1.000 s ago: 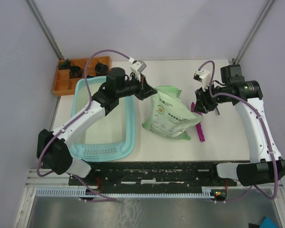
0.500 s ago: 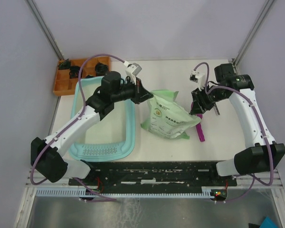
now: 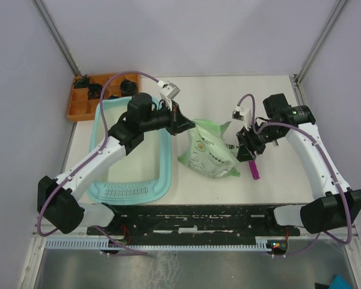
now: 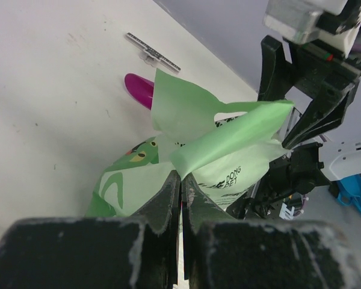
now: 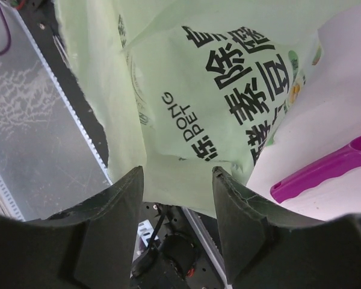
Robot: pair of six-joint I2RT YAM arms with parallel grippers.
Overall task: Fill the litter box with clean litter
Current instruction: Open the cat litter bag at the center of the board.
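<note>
now, seen from above, my left gripper [image 3: 183, 122] pinches the top corner of the bag [image 3: 212, 155]. over the last second it has held that corner nearly still, near the rim of the litter box [image 3: 166, 158]. my right gripper [image 3: 245, 148] has swung in from 3 o'clock to the bag's far side. no litter shows on the litter box floor, so i judge pouring has not begun. the scoop [image 3: 254, 171] lies at 5 o'clock of the bag and the orange tray [image 3: 78, 109] at 11 o'clock of the litter box, both off the tipping path. bare table [image 3: 216, 96] lies open toward 12 o'clock. at my left wrist, the fingers [image 4: 168, 201] are clamped tight on a green flap of the bag. at my right wrist, the jaws stand apart with the bag's lower edge between them, not gripping it.
</note>
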